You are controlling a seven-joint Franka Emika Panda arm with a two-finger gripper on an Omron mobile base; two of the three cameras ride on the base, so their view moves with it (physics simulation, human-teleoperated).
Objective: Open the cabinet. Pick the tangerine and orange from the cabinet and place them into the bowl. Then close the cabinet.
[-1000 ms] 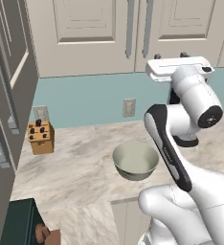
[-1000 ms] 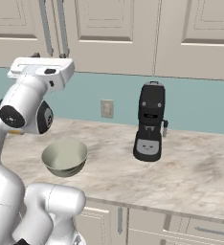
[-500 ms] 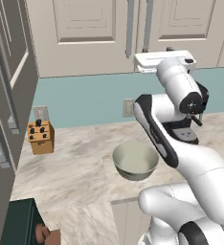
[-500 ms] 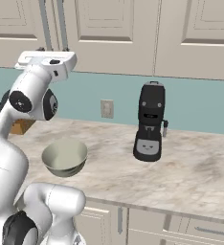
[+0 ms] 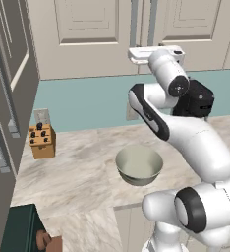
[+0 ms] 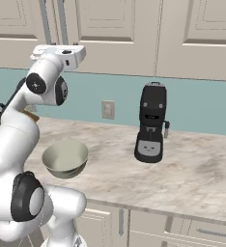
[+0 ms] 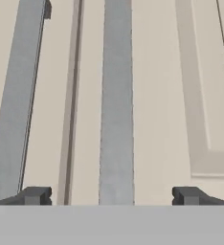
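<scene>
1. Since a second ago, the hand has been swung left and up toward the cabinet [image 5: 95, 37]; nothing on the counter [image 6: 192, 166] has been shifted.
2. Gripper [image 7: 111, 195] is spread wide with nothing pinched; one grey bar handle [image 7: 117, 103] is seen between the fingertips [image 7: 36, 195], the other handle [image 7: 17, 95] off to the side.
3. Both doors are shut.
4. Bowl [image 5: 139, 165] is sat on the counter in front of the arm; the coffee machine [image 6: 151, 123] is parked well apart from it, the knife block [image 5: 41, 141] by the wall.
</scene>
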